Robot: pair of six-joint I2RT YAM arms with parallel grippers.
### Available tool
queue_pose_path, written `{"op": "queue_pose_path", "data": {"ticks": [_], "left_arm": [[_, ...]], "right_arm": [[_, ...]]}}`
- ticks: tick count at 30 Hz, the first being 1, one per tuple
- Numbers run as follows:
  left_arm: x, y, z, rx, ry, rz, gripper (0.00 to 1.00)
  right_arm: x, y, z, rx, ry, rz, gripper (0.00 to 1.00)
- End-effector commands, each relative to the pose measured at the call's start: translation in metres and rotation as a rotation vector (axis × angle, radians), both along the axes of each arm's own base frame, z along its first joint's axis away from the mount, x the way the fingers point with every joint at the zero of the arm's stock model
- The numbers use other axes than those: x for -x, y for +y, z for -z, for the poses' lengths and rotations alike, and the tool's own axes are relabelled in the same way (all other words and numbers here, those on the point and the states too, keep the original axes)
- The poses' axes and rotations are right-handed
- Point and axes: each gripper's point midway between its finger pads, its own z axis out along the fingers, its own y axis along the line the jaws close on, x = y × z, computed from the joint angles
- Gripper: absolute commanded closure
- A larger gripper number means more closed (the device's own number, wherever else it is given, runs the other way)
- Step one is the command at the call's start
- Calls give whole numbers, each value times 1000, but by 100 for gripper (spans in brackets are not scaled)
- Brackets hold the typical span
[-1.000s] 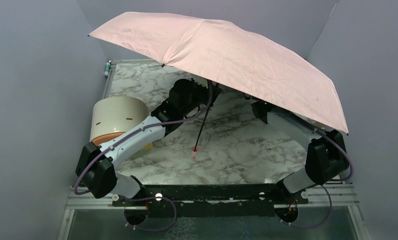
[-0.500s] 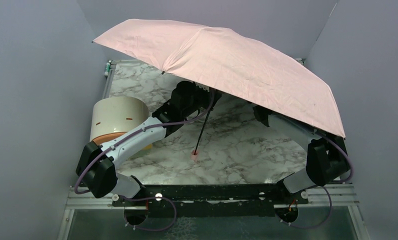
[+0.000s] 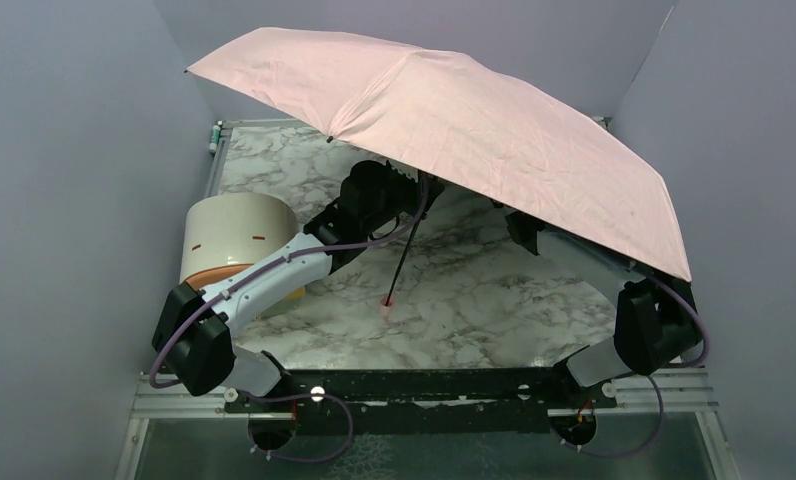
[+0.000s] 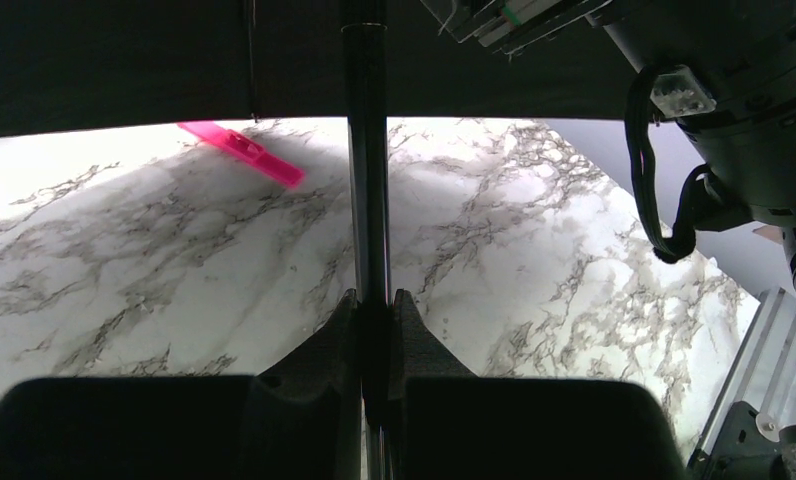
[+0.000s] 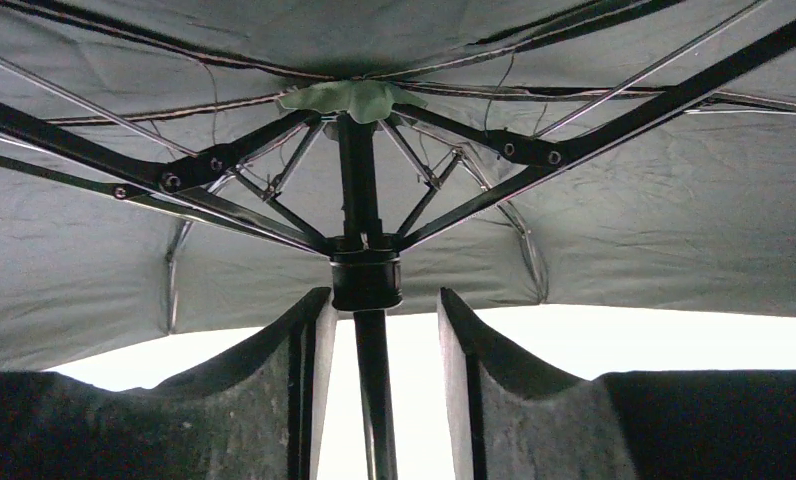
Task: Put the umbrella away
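Note:
The umbrella (image 3: 454, 110) stands open, its pale pink canopy tilted down to the right over both arms. Its thin black shaft (image 3: 406, 255) slants down to a small pink handle (image 3: 388, 301) resting on the marble table (image 3: 494, 300). My left gripper (image 4: 374, 300) is shut on the shaft (image 4: 367, 150), one finger on each side. My right gripper (image 5: 381, 300) is open under the canopy, its fingers straddling the shaft just below the black runner (image 5: 366, 280) without touching it. The top view hides the right gripper behind the fabric.
A cream cylinder with an orange end (image 3: 234, 245) lies at the left beside my left arm. A bright pink strip (image 4: 244, 153) lies on the marble further back. Grey walls close in three sides. My right arm (image 4: 734, 120) hangs close beside the shaft.
The canopy has sunk a little, mostly at its right edge. The handle tip stays where it was on the table, and both arms have barely shifted.

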Motion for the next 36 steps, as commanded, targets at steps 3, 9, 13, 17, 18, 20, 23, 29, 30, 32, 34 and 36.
{"op": "queue_pose_path", "data": {"ticks": [3,9,13,17,18,20,23,29,30,32,34,36], "left_arm": [[5,-8,-34,60,-114,62,100],[6,-9,-33,59,-114,73,100],[7,-9,-32,58,-112,76,100],[7,-10,-32,58,-111,79,100],[7,-10,-32,58,-111,79,100],[7,-11,-32,58,-110,82,100],[7,-11,-31,58,-110,84,100],[6,-11,-31,56,-110,80,100],[6,-10,-31,56,-109,79,100],[6,-10,-31,57,-106,75,100],[5,-10,-32,58,-104,69,100],[4,-8,-32,56,-107,56,100]], "right_arm": [[1,-11,-27,-15,-26,50,46],[-4,-14,-30,-39,-28,68,36],[-8,-12,-36,-45,-46,63,36],[-10,-14,-40,-59,-60,75,40],[-10,-15,-41,-63,-63,79,46],[-11,-15,-41,-65,-64,83,57],[-11,-15,-39,-60,-64,84,80],[-2,0,-26,25,-64,7,99],[1,5,-22,37,-61,-27,99],[11,21,-7,67,-46,-118,99],[22,31,7,80,-24,-161,99],[34,40,22,98,7,-188,99]]}}
